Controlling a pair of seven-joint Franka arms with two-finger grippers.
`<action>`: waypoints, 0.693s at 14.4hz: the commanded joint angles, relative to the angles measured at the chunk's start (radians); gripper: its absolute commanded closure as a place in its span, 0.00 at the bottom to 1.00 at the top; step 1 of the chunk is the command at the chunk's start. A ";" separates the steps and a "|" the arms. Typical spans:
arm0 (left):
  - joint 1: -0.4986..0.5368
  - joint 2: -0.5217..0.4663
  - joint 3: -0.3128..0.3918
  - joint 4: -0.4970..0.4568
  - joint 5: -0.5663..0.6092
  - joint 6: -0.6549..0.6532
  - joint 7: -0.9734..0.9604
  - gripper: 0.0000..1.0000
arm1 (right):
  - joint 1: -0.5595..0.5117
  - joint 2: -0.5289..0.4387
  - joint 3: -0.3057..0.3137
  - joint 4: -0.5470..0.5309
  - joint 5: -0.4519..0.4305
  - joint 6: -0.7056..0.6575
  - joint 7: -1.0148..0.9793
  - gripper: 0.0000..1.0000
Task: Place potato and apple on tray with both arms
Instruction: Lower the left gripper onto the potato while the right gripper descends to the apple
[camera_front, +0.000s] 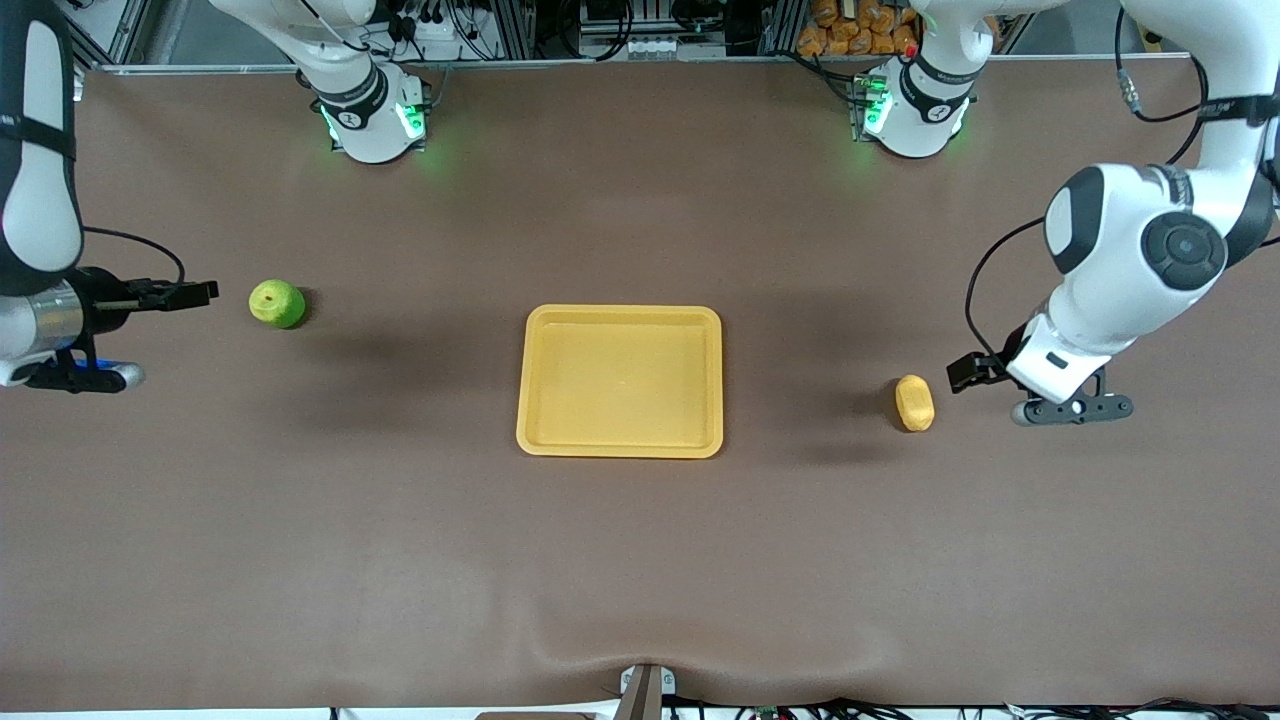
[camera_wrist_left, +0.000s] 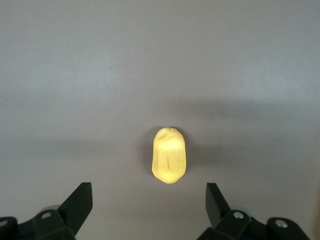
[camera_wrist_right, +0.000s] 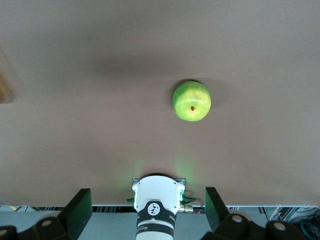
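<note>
- The tray (camera_front: 620, 440), a flat yellow-orange plastic rectangle with rounded corners and a low rim, is seen at mid-tabletop, with nothing lying in it.
- The potato (camera_front: 914, 402), smooth and oblong, is placed toward the left arm's edge, beside the spread left gripper (camera_front: 965, 372).
- The apple (camera_front: 276, 303), round and glossy green, is placed toward the right arm's edge, near the spread right gripper (camera_front: 195, 293).

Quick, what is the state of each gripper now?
Left gripper: open, holding nothing, beside the potato.
Right gripper: open, holding nothing, beside the apple.
</note>
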 joint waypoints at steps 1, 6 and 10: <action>0.000 0.017 -0.008 -0.046 0.015 0.094 -0.023 0.00 | -0.011 0.004 0.010 -0.022 0.003 -0.015 0.005 0.00; -0.001 0.055 -0.008 -0.167 0.015 0.326 -0.035 0.00 | -0.052 -0.005 0.010 -0.171 0.003 0.073 -0.009 0.00; 0.004 0.101 -0.008 -0.218 0.015 0.473 -0.040 0.00 | -0.093 -0.005 0.010 -0.261 0.003 0.190 -0.110 0.00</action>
